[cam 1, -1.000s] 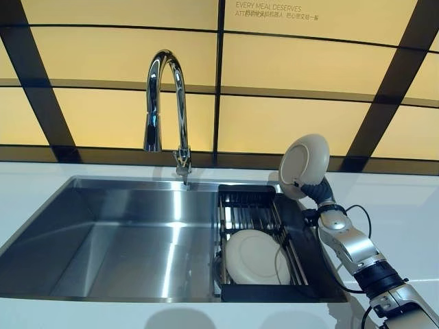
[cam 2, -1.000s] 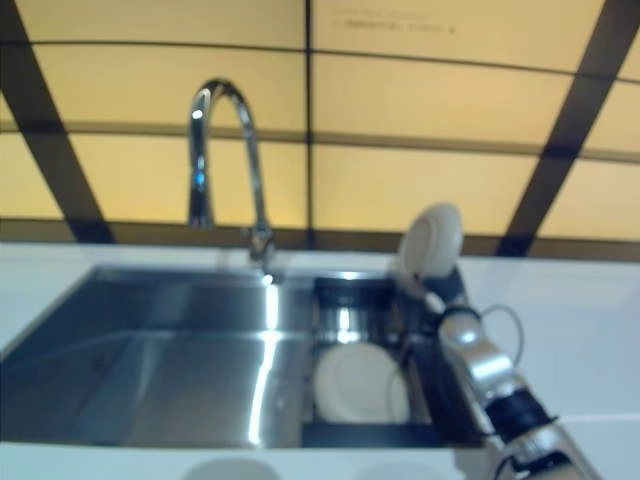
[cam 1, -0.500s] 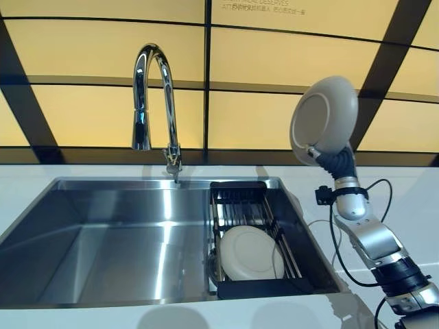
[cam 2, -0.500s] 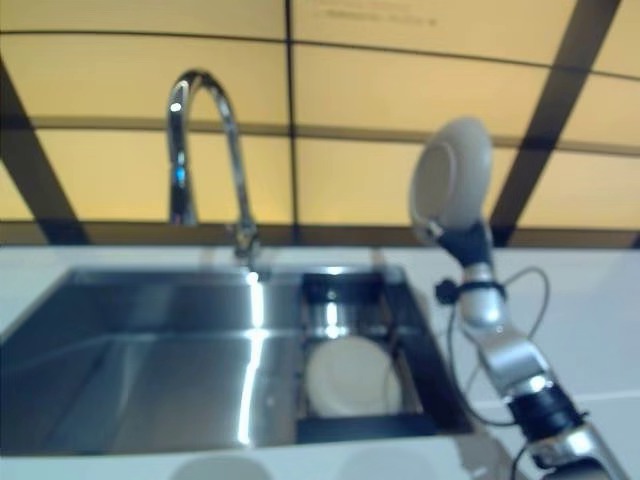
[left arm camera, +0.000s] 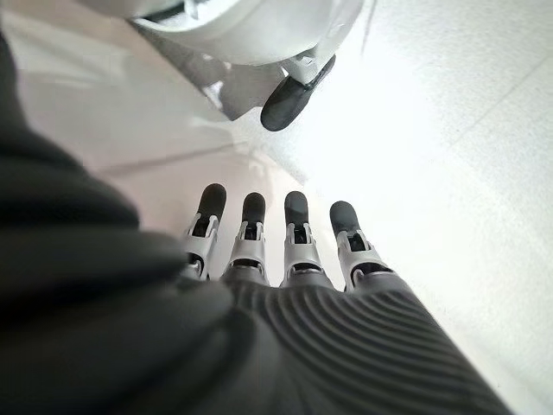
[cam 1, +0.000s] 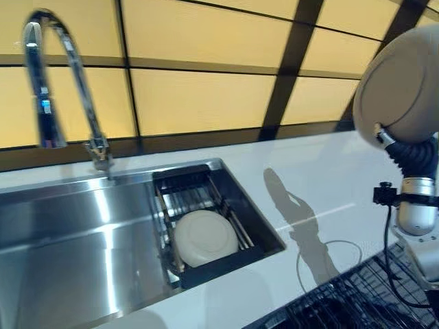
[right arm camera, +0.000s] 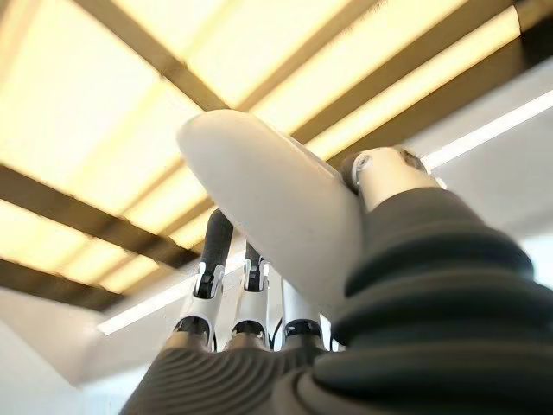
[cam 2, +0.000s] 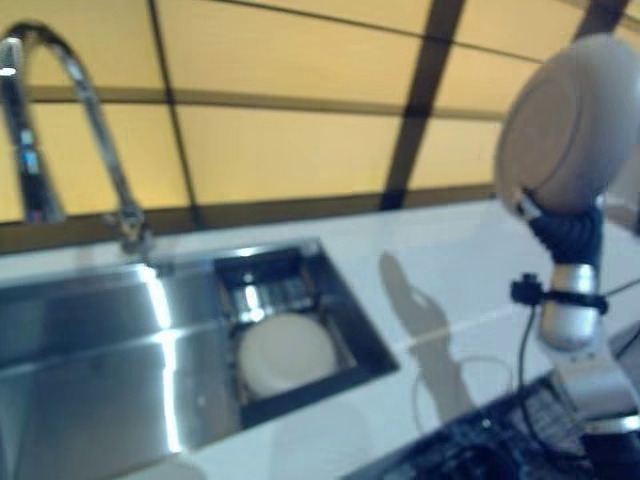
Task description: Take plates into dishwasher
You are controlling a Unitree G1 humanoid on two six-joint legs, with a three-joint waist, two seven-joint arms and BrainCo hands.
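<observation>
My right hand (cam 1: 412,157) is raised at the right, above the white countertop, and holds a beige plate (cam 1: 401,86) nearly upright. In the right wrist view the plate (right arm camera: 268,199) is pinched between the fingers (right arm camera: 212,251) on one face and the thumb (right arm camera: 382,169) on the other. A second beige plate (cam 1: 204,237) leans in the black rack (cam 1: 227,259) set in the sink's right end. A black wire dishwasher rack (cam 1: 357,305) shows at the lower right, below the raised hand. My left hand (left arm camera: 285,238) hangs open over a pale floor, holding nothing.
A chrome faucet (cam 1: 48,75) arches over the steel sink (cam 1: 68,233) at the left. White countertop (cam 1: 309,185) runs between the sink and the dishwasher rack. Yellow wall panels with dark bars stand behind. A white base on a dark caster (left arm camera: 289,99) is near my left hand.
The camera has swung right, so the sink sits further left and the dishwasher rack has come into view. My right hand has lifted the plate higher and away from the sink rack.
</observation>
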